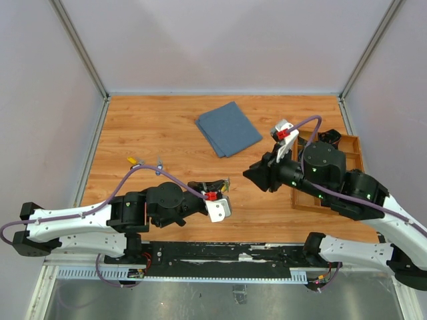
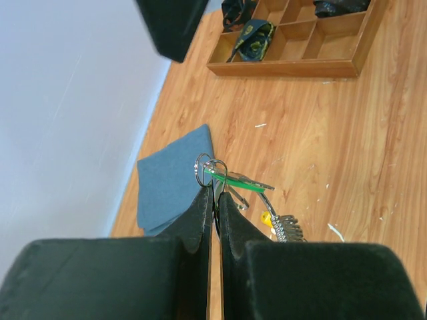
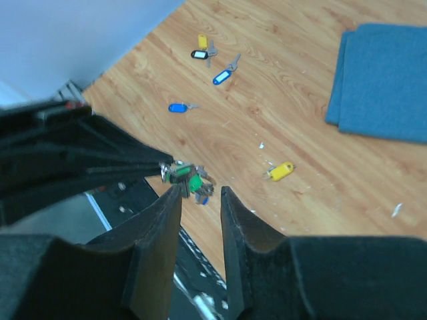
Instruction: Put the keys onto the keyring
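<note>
My left gripper is shut on the thin silver keyring and holds it above the table. A green-tagged key and a short chain bit hang from the ring. My right gripper is open and empty, with its left finger just beside the hanging bunch. In the top view its tip points at the left gripper. Several loose keys lie on the table: two yellow ones, two blue ones and a dark-tagged one.
A folded blue cloth lies at the back middle of the table. A wooden compartment tray with dark items stands at the right, under my right arm. Four loose keys lie at the left.
</note>
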